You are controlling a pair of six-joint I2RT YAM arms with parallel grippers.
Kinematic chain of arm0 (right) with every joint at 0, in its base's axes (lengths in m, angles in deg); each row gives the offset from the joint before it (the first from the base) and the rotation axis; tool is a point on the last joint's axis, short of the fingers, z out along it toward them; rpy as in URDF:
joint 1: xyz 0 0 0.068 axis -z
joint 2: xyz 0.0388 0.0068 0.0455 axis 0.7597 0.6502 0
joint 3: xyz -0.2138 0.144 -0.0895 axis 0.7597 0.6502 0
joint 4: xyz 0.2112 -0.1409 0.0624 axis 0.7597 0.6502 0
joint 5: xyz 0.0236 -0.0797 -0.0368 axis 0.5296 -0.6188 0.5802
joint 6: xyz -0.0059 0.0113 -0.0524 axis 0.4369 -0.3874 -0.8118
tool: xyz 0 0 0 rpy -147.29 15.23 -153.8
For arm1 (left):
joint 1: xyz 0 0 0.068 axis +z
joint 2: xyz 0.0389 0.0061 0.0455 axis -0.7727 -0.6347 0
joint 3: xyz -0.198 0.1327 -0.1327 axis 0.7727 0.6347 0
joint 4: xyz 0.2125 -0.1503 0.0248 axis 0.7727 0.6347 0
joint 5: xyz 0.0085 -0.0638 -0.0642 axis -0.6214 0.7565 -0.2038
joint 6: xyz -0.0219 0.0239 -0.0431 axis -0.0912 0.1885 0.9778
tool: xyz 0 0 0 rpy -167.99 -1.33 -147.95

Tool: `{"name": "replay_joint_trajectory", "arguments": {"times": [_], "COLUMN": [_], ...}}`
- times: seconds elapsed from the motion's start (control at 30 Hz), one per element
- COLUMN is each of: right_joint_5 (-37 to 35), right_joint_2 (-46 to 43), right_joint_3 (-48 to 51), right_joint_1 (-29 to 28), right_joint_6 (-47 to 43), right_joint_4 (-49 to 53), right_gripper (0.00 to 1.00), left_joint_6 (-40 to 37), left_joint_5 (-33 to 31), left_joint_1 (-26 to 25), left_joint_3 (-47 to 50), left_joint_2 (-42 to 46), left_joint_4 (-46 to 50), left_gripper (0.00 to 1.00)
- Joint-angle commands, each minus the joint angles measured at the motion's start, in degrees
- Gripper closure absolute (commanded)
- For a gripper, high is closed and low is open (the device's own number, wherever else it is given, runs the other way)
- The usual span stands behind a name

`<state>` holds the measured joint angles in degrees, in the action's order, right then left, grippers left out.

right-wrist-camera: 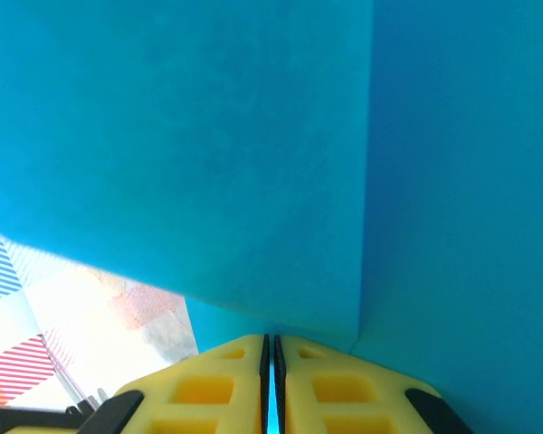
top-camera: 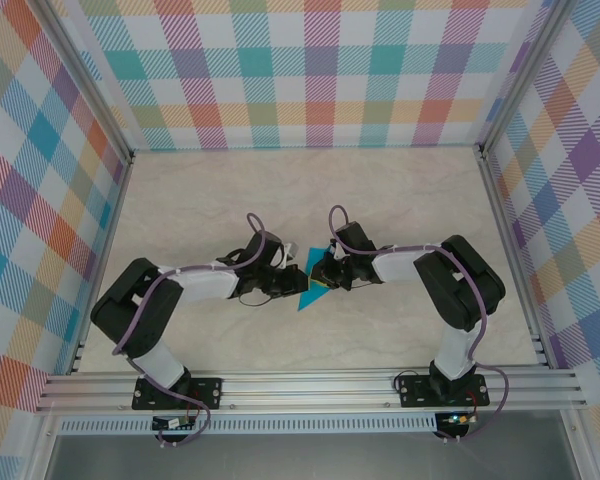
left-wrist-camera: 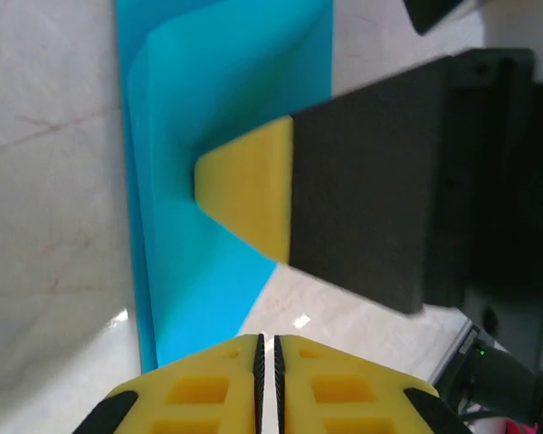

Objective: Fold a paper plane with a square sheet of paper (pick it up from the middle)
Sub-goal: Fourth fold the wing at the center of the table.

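Mid-fold: the cyan paper sheet (top-camera: 307, 298) sits partly folded at the centre of the top view. The right gripper (right-wrist-camera: 271, 342) is pressing down on it. The left gripper (left-wrist-camera: 267, 344) has its fingers together at the sheet's edge, hold unclear. Next, the crease probably needs pressing flat without dragging the paper.

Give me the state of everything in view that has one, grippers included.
square sheet of paper: partly folded, one crease visible.
left gripper: shut; whether it pinches the paper is unclear.
right gripper: shut, pressing down on the paper, cyan showing between its fingers.
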<state>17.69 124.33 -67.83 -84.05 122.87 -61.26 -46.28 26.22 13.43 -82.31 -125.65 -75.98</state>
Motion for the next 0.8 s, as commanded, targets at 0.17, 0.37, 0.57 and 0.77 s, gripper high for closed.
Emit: {"name": "replay_joint_trajectory", "arguments": {"times": [0.17, 0.37, 0.57, 0.77], "right_joint_5": [-1.54, 0.19, 2.85, 4.01], "right_joint_2": [0.79, -0.62, -2.73, -2.35], "right_joint_3": [1.29, 0.05, -1.81, -3.48], "right_joint_1": [0.16, 0.16, 0.16, 0.15], "right_joint_6": [0.24, 0.26, -0.5, -0.5], "right_joint_4": [3.57, 2.06, 0.49, 0.17], "right_gripper": [0.87, 0.87, 0.88, 0.89], "left_joint_6": [-0.57, -0.84, -1.42, -2.24], "left_joint_5": [-5.65, -6.9, -7.32, -6.91], "left_joint_1": [-0.63, -0.63, -0.56, -0.58], "left_joint_3": [-1.53, 1.29, 2.45, 1.85], "left_joint_2": [-6.9, -8.8, -8.57, -9.02], "left_joint_4": [1.01, 1.37, 1.78, 2.35], "left_gripper": [0.93, 0.97, 0.98, 0.99]}}
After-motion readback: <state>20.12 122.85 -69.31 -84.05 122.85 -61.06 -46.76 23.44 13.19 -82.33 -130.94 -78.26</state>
